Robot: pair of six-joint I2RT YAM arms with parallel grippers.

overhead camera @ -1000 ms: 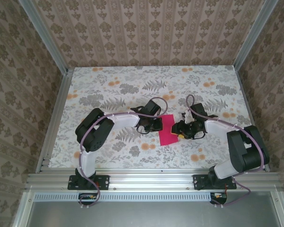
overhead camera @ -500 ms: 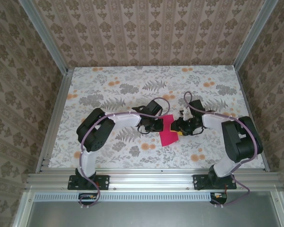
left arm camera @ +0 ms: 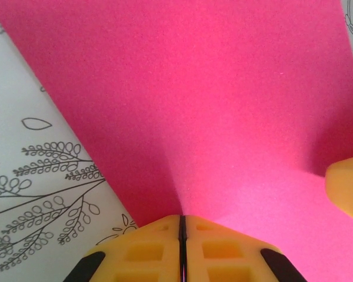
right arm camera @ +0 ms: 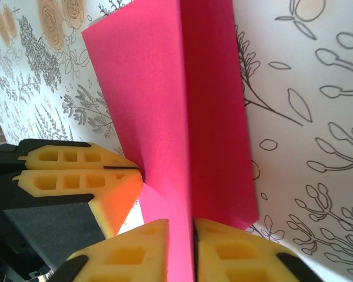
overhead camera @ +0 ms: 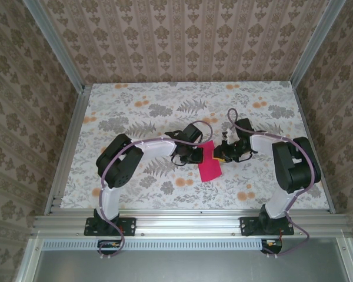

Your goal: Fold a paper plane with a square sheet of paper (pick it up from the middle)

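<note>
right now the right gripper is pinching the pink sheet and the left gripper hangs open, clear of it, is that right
Not quite: the left gripper is neither open nor clear of it. The left wrist view shows its jaws shut on the edge of the pink sheet. The right gripper is still closing on the sheet, not yet pinching it.

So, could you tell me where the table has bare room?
Bare: the far strip of the table along the back wall, and its left edge beside the rail. Crowded: the middle, where the left gripper pinches the sheet of paper and the right gripper is closing on it.
</note>
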